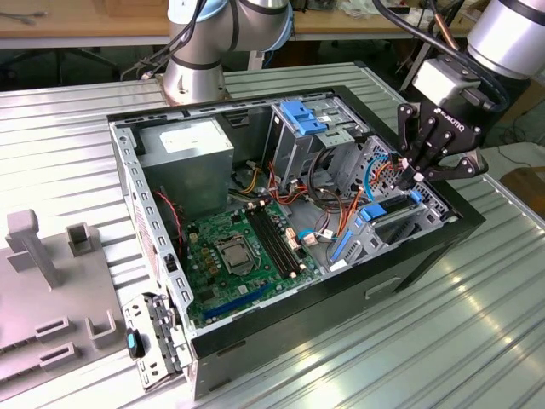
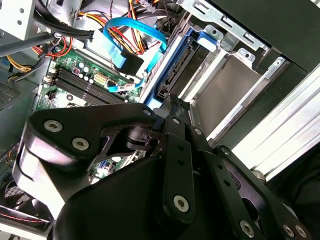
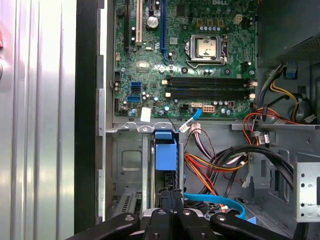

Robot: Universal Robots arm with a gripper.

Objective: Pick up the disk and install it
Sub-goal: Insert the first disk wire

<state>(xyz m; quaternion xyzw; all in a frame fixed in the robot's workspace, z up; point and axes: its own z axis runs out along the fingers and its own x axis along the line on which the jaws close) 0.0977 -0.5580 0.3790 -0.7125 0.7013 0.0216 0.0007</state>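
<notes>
The gripper (image 1: 415, 179) had white letters on its black body. A grey box (image 1: 183, 162) in the far corner of the computer case (image 1: 409, 264) had a white label (image 1: 192, 136) on top. The print on the label was too small to read. In the first wrist view, a white sticker (image 3: 145, 115) sat at the edge of the green board (image 3: 200, 75). A little white tag (image 3: 184, 127) hung on a thin blue cable there, and the green board had tiny white print all over it.

The disk (image 1: 375, 215) stood on its thin edge in a grey metal bay. The bay was at the end of the case on the exterior view's right, near the black wall. In the first wrist view the disk (image 3: 166, 155) showed as a thin dark strip with a bright blue plastic end. It ran from the edge of the green board towards the gripper (image 3: 172, 194). In the second wrist view the disk (image 2: 172, 75) showed a long blue rail beside a dark edge, with flat grey metal next to it.

The gripper (image 2: 172, 107) reached down into the case. Its two black fingers (image 2: 175, 150) were squeezed close together on the end of the disk. The case lay open on a ridged metal table (image 1: 477, 341).
</notes>
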